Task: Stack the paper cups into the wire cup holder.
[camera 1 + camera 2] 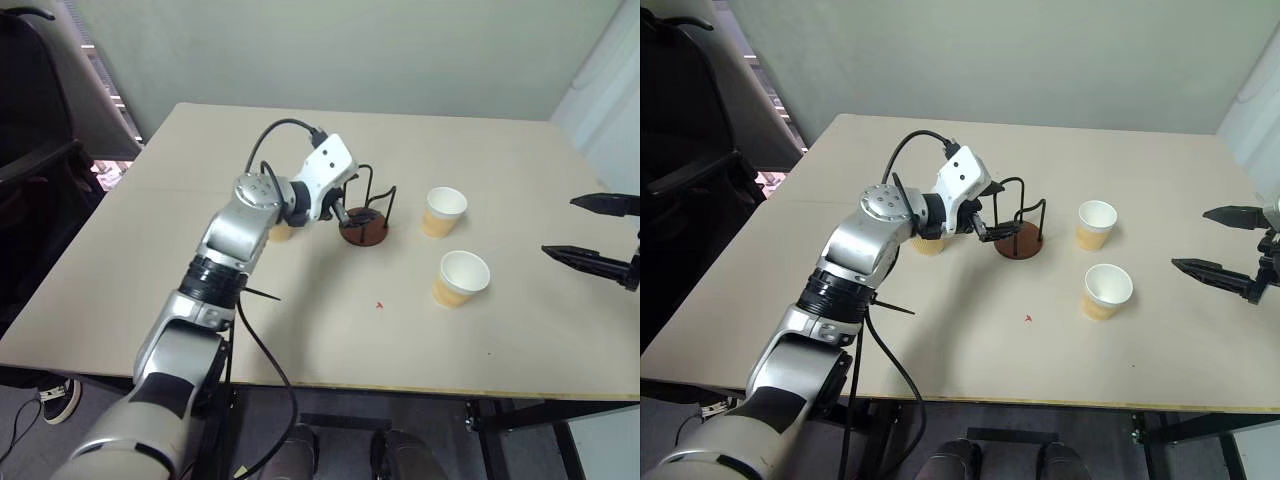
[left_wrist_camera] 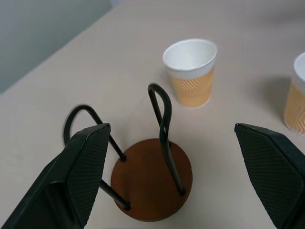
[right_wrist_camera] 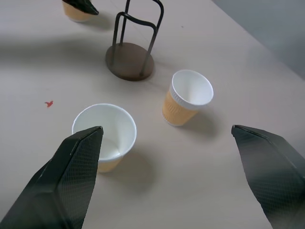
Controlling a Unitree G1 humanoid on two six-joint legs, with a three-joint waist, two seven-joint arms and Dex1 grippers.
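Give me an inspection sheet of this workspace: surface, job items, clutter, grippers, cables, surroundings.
Surface: beige table, with a small red mark.
Job's things: wire cup holder upright and holding no cups. Three paper cups upright on the table: far cup and near cup to the holder's right, third cup to its left, partly hidden by the left arm.
Clutter: nothing seen.
Grippers: left gripper open, at the holder, holding nothing; right gripper open, right of the cups, holding nothing.
Cables: black cable looping over the left wrist, another hanging along the forearm.
Surroundings: pale wall behind; dark chair left of the table.
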